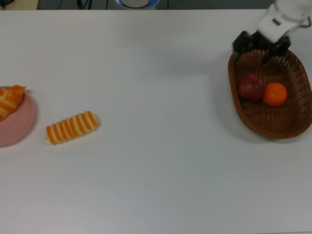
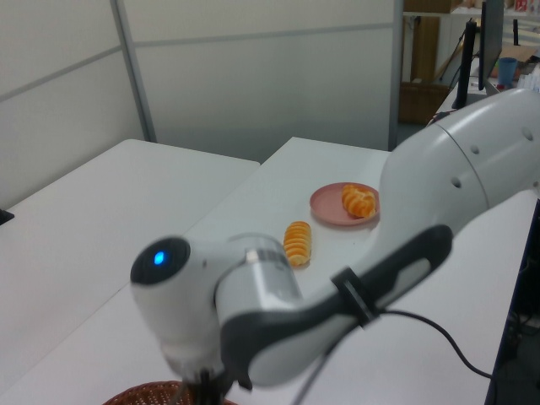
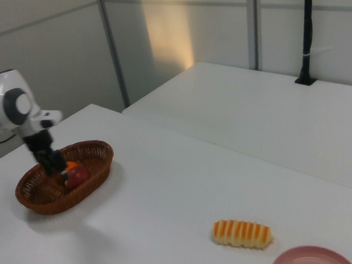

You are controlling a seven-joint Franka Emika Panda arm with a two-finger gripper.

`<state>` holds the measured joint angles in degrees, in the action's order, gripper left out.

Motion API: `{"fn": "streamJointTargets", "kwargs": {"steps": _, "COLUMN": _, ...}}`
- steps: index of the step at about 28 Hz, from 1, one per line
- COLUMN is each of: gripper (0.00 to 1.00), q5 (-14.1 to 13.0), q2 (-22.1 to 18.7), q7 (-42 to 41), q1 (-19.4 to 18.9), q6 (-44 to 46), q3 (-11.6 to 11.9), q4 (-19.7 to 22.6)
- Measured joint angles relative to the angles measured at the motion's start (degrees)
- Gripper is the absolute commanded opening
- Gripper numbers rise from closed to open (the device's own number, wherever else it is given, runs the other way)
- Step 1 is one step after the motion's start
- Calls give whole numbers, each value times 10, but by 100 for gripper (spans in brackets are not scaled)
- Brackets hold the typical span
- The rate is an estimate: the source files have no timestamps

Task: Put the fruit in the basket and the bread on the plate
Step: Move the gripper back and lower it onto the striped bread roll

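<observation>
The dark red apple (image 1: pixel 251 87) and the orange (image 1: pixel 275 94) lie side by side inside the brown wicker basket (image 1: pixel 234 100) at the top view's right. My gripper (image 1: pixel 257 48) hangs open over the basket's far end, holding nothing. The right view shows the apple (image 3: pixel 77 174) and the orange (image 3: pixel 70 165) in the basket (image 3: pixel 96 153), with the gripper (image 3: pixel 54 161) just beside them. The ridged loaf (image 1: pixel 72 127) lies on the table at the top view's left. The braided loaf (image 1: pixel 9 100) rests on the pink plate (image 1: pixel 17 126).
In the left view my white arm fills the foreground, with the basket's rim (image 2: pixel 148 393) at the bottom edge. Behind it are the ridged loaf (image 2: pixel 297 242) and the plate (image 2: pixel 331 204). A second white table stands beyond in both side views.
</observation>
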<state>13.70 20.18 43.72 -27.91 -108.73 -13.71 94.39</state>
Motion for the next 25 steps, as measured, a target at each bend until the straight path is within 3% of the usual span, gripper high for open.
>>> {"fn": "streamJointTargets", "kwargs": {"steps": 4, "gripper": 100, "q5": 0, "q2": -3, "q7": 1, "q1": 40, "q6": 0, "q3": 34, "q4": -7}}
{"fn": "streamJointTargets", "kwargs": {"steps": 7, "gripper": 100, "q5": 0, "q2": -10, "q7": 1, "q1": 97, "q6": -6, "q3": 51, "q4": -13}}
{"fn": "streamJointTargets", "kwargs": {"steps": 15, "gripper": 100, "q5": -1, "q2": -41, "q7": -17, "q1": 262, "q6": -14, "q3": 54, "q4": -14}}
{"fn": "streamJointTargets", "kwargs": {"steps": 25, "gripper": 100, "q5": -16, "q2": -31, "q7": -17, "q1": 370, "q6": -69, "q3": 55, "q4": -7}}
